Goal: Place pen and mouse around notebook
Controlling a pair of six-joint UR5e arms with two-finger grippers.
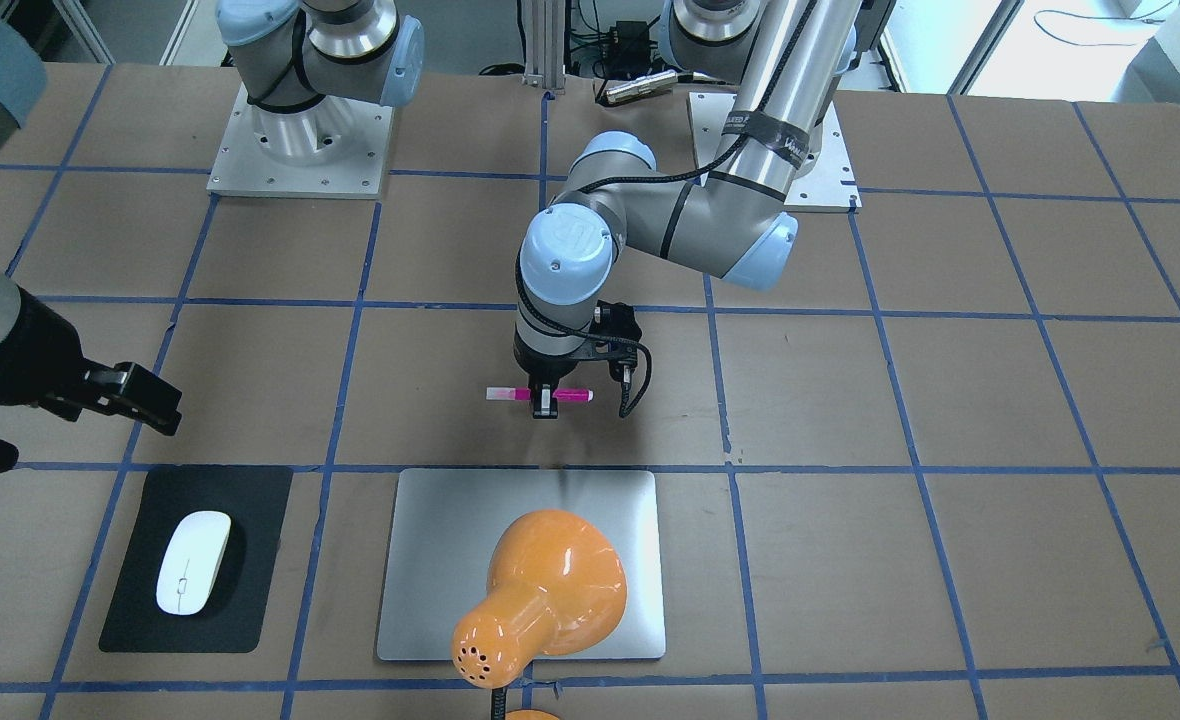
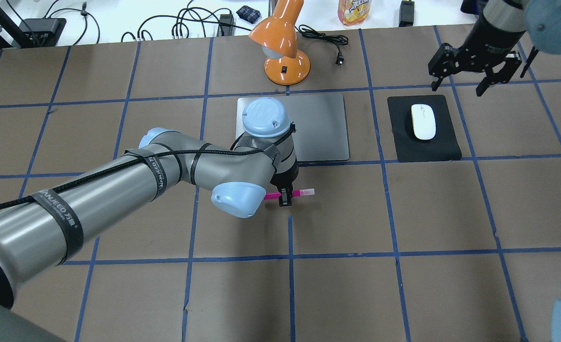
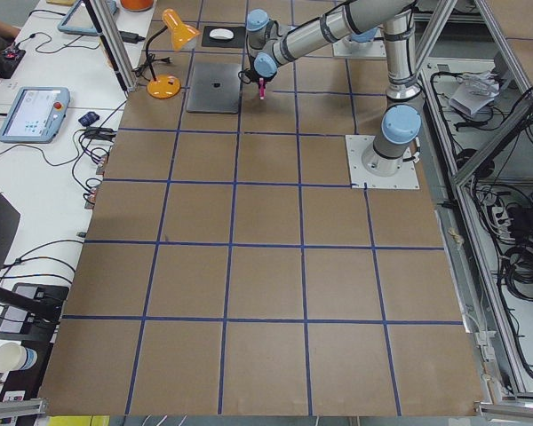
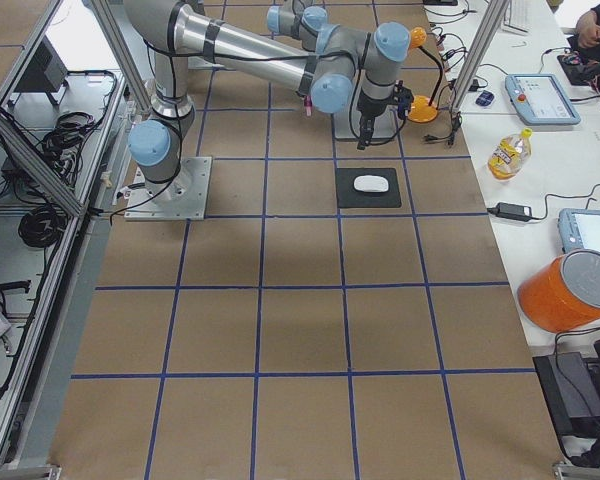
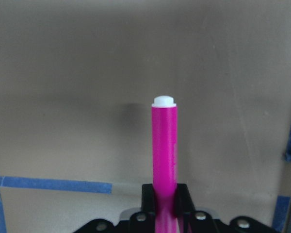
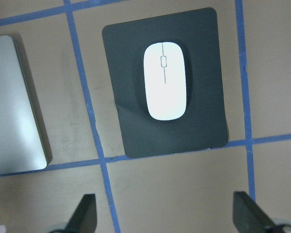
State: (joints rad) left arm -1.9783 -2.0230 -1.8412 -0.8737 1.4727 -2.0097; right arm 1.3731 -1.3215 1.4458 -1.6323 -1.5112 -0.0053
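The orange desk lamp (image 1: 540, 595) sat closest to you in the front-facing view, its shade hanging over the notebook (image 1: 430, 560) and covering much of your side of it. Just beyond the notebook's robot-side edge, the left gripper (image 1: 546, 400) was clamped across the middle of the pen (image 1: 575, 395). The pen lay level and roughly parallel to that edge. In the wrist view its shadow fell apart from the barrel, so I judged it was off the table.

The grip was narrow and the barrel round. If released from height, the pen could have bounced or rolled under the notebook's edge or away across the paper. Carrying it over the notebook would have risked clipping the lamp.

The mouse (image 1: 193, 562) rested on the black mat (image 1: 140, 600), on the robot's right of the notebook and apart from it. The right gripper (image 2: 457, 89) hung above that area, spread wide and empty.

You had room on the bare table along the notebook's robot side and on its robot-left side.
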